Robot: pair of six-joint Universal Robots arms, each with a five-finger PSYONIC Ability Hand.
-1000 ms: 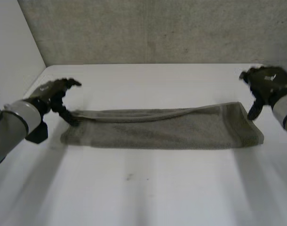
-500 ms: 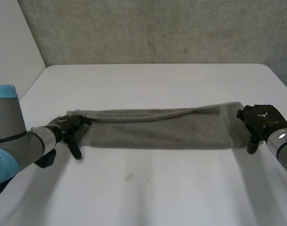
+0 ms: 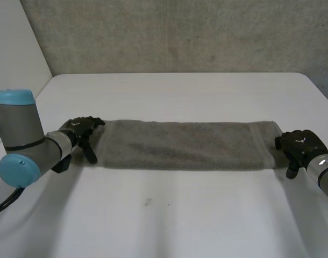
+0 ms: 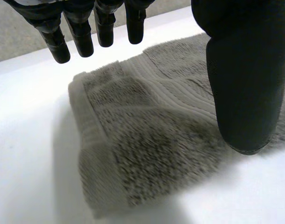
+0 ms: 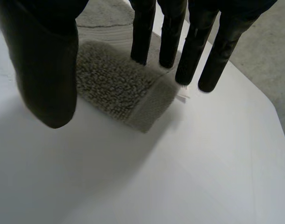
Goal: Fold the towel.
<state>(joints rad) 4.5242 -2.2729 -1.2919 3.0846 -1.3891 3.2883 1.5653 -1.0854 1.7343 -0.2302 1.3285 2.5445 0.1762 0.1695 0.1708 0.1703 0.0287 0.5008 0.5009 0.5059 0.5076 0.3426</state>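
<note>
Left hand [image 3: 82, 129]: wide, holding nothing. In my left wrist view the fingers [image 4: 81, 33] hang straight and slightly spread, with the thumb [image 4: 245, 84] well apart from them. Under the palm lies one short end of the towel [image 4: 147, 140]. The fingertips sit above its far corner, clear of the pile. The thumb tip is low over the near long edge; I cannot tell whether it touches.

Right hand [image 3: 298, 145]: also wide, holding nothing. In my right wrist view the fingers [image 5: 170, 32] are straight and fanned out. Two tips are over the other short end of the towel, the other two just past it over the bare table [image 5: 180, 177]. The thumb hangs over the table just beside the towel's near edge. I cannot tell if there is contact.

The towel is grey and folded into a long narrow strip. It lies flat on the white table and runs from one hand to the other, with each hand at one end.

Beyond the table's far edge I see a grey wall [image 3: 180, 32].
</note>
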